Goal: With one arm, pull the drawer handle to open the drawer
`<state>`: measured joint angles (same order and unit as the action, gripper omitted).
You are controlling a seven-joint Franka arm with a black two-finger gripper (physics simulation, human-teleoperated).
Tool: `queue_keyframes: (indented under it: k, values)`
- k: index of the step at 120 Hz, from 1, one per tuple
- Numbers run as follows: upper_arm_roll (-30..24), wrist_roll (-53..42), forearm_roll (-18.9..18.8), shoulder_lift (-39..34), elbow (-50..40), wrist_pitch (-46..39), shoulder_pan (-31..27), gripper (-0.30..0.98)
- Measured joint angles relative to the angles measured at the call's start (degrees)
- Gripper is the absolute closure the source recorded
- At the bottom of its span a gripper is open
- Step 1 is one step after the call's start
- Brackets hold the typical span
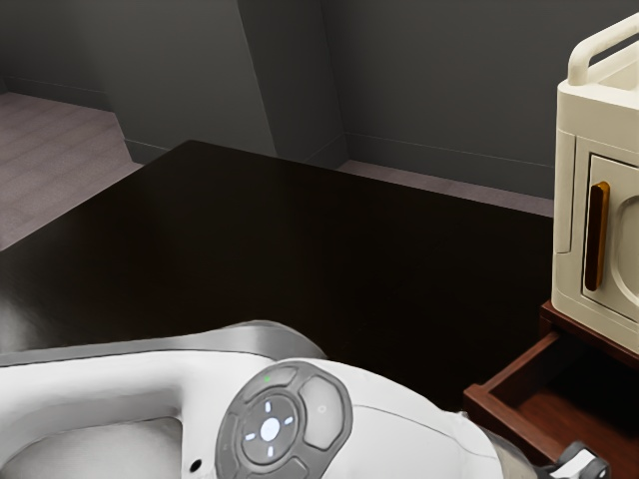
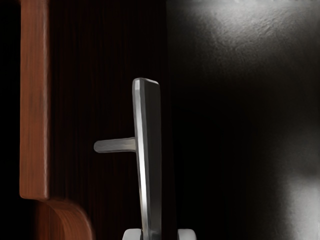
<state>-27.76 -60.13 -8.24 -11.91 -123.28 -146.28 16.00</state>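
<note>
At the exterior view's lower right edge, part of my gripper [image 1: 581, 465] shows beside the wooden drawer [image 1: 529, 361], which stands partly pulled out with its inside visible. The wrist view has the metal handle [image 2: 148, 150], a long bar on a short post, in front of the dark brown drawer front [image 2: 95, 80]. My gripper [image 2: 159, 234] has its two pale tips on either side of the bar's near end. One tip is against or very close to the bar, while a gap separates the other from it, so it stands open around the handle.
A cream cabinet [image 1: 574, 269] with a brown and gold handle [image 1: 597, 237] stands on the wooden unit above the drawer. The dark tabletop [image 1: 300, 239] stretches behind my white arm. Lighter wood trim [image 2: 34, 100] runs alongside the drawer front.
</note>
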Motion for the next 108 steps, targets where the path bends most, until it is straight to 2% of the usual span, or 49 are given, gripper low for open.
queue_keyframes:
  k: [69, 89, 108]
  values:
    - [-0.68, 0.05, 1.41, -4.88, -2.91, 0.57, 0.0, 0.68]
    - [-0.52, -0.09, 2.36, -11.92, -2.85, 5.07, 0.01, 0.48]
    - [1.71, -0.56, 5.98, -23.89, 0.01, 17.64, 0.68, 0.28]
